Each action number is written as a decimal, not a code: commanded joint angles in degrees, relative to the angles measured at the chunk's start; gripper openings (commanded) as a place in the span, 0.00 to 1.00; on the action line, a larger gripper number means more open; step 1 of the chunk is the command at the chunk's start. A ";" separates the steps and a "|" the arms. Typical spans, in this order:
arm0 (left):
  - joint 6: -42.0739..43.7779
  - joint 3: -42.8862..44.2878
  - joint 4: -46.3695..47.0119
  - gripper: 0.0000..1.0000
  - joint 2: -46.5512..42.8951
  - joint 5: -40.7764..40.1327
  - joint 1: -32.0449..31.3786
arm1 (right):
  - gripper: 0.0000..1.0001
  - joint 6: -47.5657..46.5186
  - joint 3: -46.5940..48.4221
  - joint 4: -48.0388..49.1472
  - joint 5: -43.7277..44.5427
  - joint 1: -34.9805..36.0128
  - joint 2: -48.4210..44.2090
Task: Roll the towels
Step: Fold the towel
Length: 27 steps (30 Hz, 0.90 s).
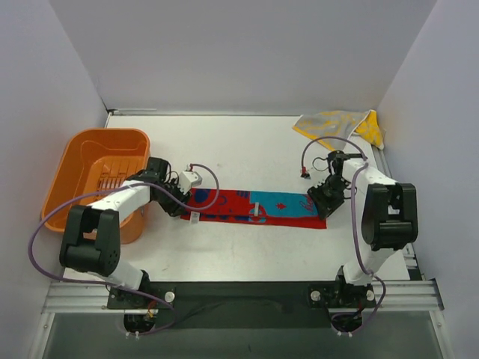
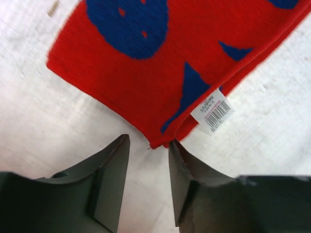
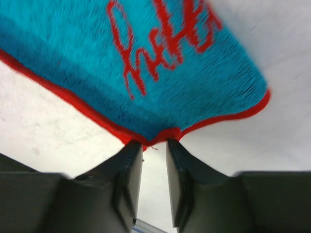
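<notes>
Left wrist shows us the left gripper (image 2: 148, 145) spread at the red corner of the towel (image 2: 141, 73); the right gripper (image 3: 154, 148), narrowly parted, meets its turquoise corner.

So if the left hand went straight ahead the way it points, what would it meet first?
The red and turquoise towel: its red corner lies right at the left hand's open fingertips, apparently flat on the table.

Overhead view takes in the whole table (image 1: 247, 149); wrist views look closely down at opposite towel (image 1: 233, 204) ends.
</notes>
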 commanded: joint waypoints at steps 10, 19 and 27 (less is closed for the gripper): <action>3.45 -1.31 -4.58 0.56 -10.35 7.50 0.76 | 0.41 -3.70 0.97 -10.44 -4.45 -0.44 -10.41; -2.96 4.76 -4.23 0.43 -3.50 7.94 0.59 | 0.33 8.78 6.34 -8.95 -3.23 0.69 -0.56; -6.04 4.59 -2.21 0.35 2.30 1.19 -0.99 | 0.30 10.46 4.50 -7.10 2.31 2.19 4.53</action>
